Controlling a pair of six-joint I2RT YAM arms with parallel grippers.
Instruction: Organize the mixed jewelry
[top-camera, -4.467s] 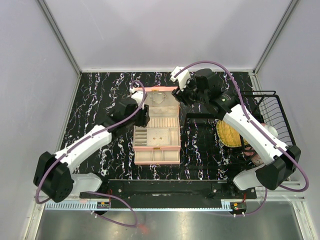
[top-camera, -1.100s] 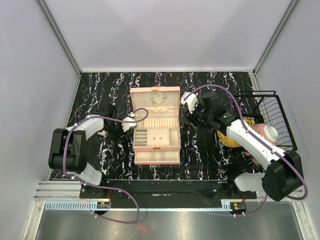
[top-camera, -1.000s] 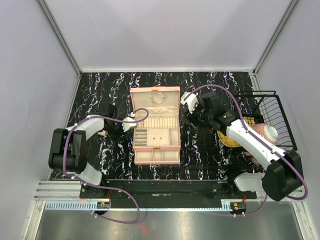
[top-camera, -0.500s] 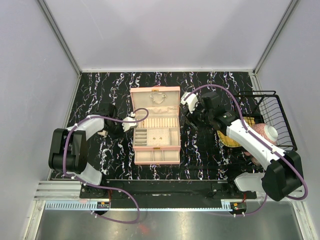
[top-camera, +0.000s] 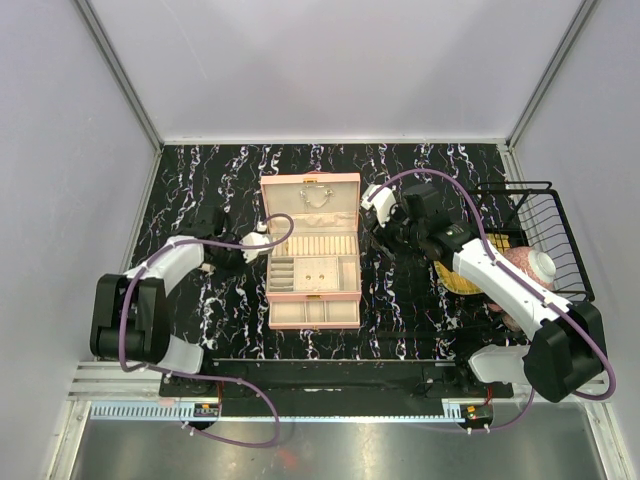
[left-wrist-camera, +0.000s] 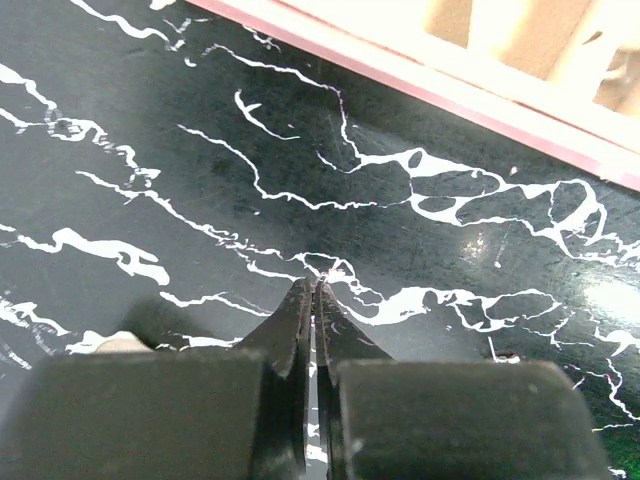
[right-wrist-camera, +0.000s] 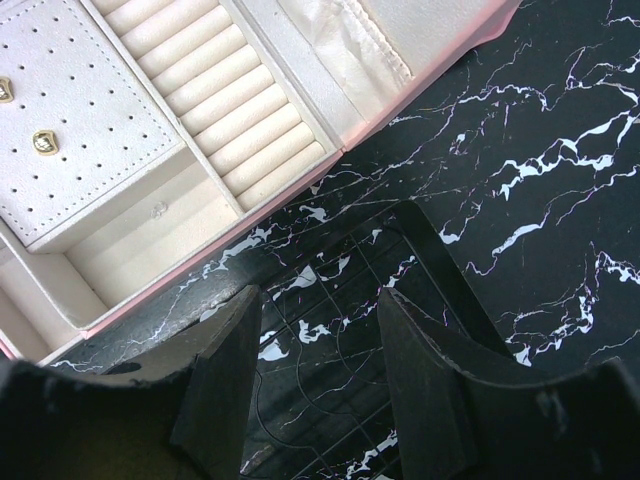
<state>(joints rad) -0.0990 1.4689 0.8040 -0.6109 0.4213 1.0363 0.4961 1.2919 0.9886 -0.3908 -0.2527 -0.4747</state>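
Observation:
The pink case (top-camera: 311, 305) lies open mid-table, cream lining up. Two tiny gold studs (right-wrist-camera: 43, 141) sit on its perforated pad, which also shows in the top view (top-camera: 322, 268). I can make out a chain on the raised lid. My left gripper (top-camera: 248, 248) is just left of the case, low over the marble; in the left wrist view (left-wrist-camera: 313, 287) its jaws are pressed together with nothing visible between them. My right gripper (top-camera: 380, 232) is just right of the case; in the right wrist view (right-wrist-camera: 320, 300) it is open and empty above a flat black wire grid (right-wrist-camera: 330, 360).
A black wire basket (top-camera: 556, 215) at the right edge holds a yellow woven piece (top-camera: 458, 270) and a pink-and-white object (top-camera: 527, 265). The case's pink edge (left-wrist-camera: 470, 105) is close ahead of the left gripper. A small pale object (left-wrist-camera: 118, 343) lies beside its left finger.
Since 4.5 s ago both grippers have come down at the sides of the case. In the last half second the left arm shifted slightly; the right arm has not moved.

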